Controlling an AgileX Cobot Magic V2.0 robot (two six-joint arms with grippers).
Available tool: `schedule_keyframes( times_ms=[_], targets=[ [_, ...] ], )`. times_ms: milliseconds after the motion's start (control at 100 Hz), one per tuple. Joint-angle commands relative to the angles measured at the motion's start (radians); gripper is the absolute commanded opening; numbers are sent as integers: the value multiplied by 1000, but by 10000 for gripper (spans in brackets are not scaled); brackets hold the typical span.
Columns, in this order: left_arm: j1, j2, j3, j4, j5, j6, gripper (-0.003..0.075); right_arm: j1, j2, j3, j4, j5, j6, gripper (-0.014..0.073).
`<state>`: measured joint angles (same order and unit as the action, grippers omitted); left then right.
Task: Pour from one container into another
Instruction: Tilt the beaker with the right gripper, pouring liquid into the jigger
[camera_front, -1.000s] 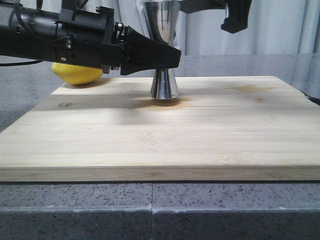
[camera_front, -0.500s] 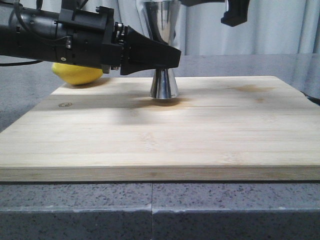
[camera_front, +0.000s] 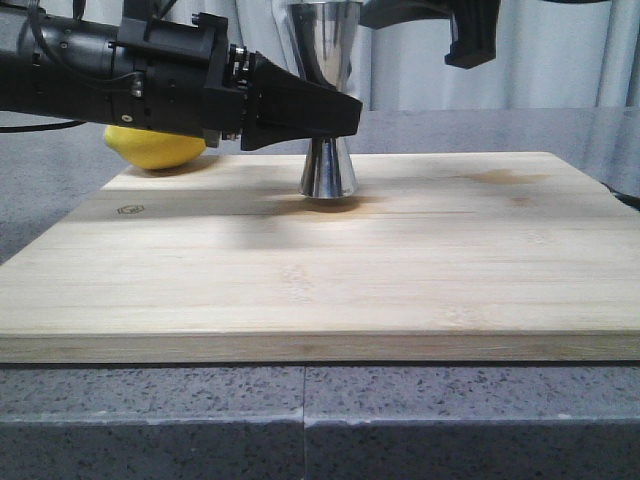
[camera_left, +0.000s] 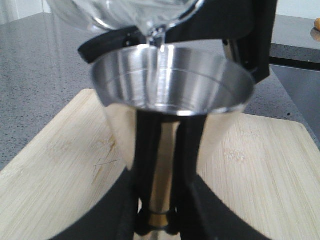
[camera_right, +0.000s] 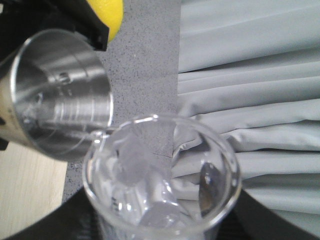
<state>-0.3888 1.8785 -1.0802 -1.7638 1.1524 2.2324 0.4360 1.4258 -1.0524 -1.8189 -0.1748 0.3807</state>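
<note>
Beaker spout over jigger rim

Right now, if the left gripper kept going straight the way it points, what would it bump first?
Nothing new, probably: the left gripper already clamps the tall shiny steel hourglass-shaped jigger at its waist. Beyond it, the wooden board looks free, though depth is unclear.

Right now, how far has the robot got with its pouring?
Done: the left gripper is clamped on the waist of the steel jigger, which stands on the wooden board, and the glass beaker is tipped over it. In hand: a thin clear stream falls from the spout into the cup. Left: emptying the beaker, righting it and setting it down.
</note>
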Motion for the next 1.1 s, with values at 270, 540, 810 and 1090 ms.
schedule_keyframes(
  times_ms=[270, 540, 810, 1090],
  targets=[
    [-9, -48, -27, -88, 105, -7, 94, -1, -33, -38, -40, 15, -5, 268],
    [-9, -48, -27, -88, 105, -7, 94, -1, -33, -51, -40, 0, -5, 268],
    [-9, -48, -27, -88, 105, -7, 94, -1, -33, -68, -40, -19, -5, 268],
    [-9, -48, -27, -88, 105, -7, 94, -1, -33, -68, -40, -19, -74, 268]
  ],
)
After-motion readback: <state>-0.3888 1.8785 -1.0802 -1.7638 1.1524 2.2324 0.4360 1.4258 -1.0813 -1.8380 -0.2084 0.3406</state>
